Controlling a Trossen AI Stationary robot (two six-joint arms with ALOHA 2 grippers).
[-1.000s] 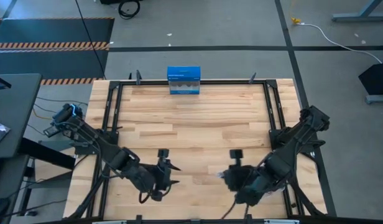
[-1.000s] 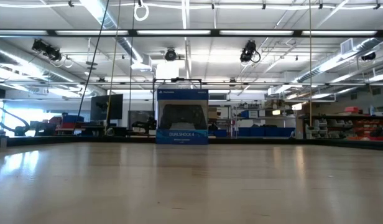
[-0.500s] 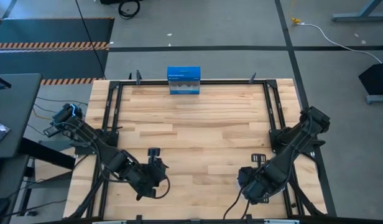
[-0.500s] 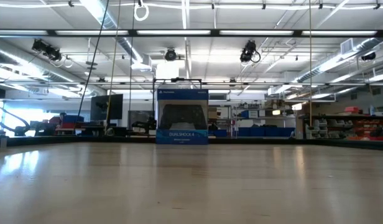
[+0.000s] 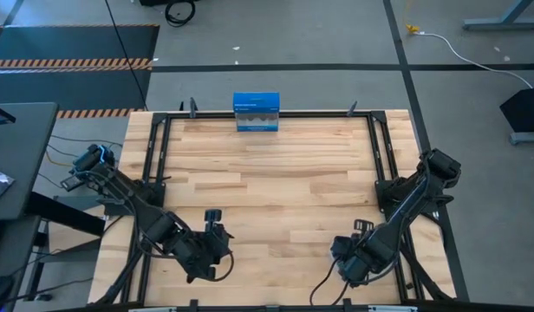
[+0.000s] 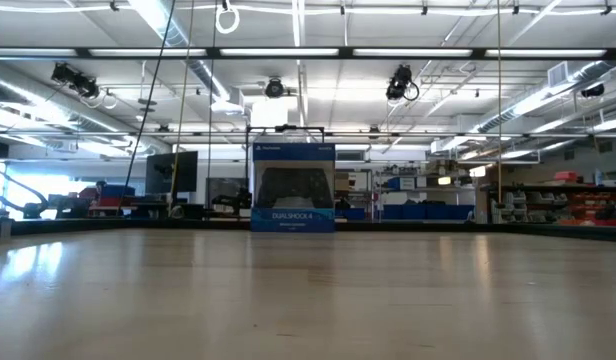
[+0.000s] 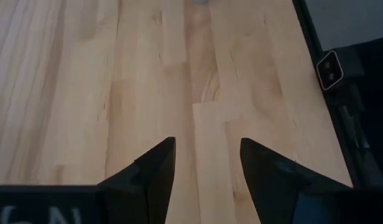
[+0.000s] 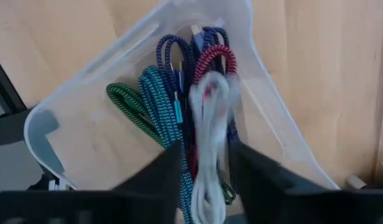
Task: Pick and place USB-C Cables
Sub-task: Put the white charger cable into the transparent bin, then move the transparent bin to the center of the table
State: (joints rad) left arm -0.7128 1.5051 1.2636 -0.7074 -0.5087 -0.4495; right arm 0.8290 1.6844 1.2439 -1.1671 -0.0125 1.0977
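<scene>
1. Currently, the right gripper [image 8: 207,148] is held directly above a clear tray [image 8: 73,124] at the near right of the table [image 5: 276,173], presumably so that a cable can be dropped straight in.
2. Four cables are seen lying in the tray: the green cable [image 8: 126,99] to one side, the teal cable [image 8: 157,99] touching it, then the dark purple cable [image 8: 173,56] and the maroon cable [image 8: 216,56] bundled close together.
3. The white cable [image 8: 210,106] is seen hanging from the right gripper over the others. It is being let go.
4. The white cable is judged to be the last of the five, so the task is taken to be nearly finished.
5. The left gripper [image 7: 207,146] is held spread and empty over bare wood at the near left, probably kept there so the right arm is not obstructed.
6. A blue box [image 5: 256,111] is stood upright at the far edge, well apart from both arms, and is not needed for this step.
7. The tray itself is hidden under the right arm from above, so its exact spot is judged only from the wrist view.
</scene>
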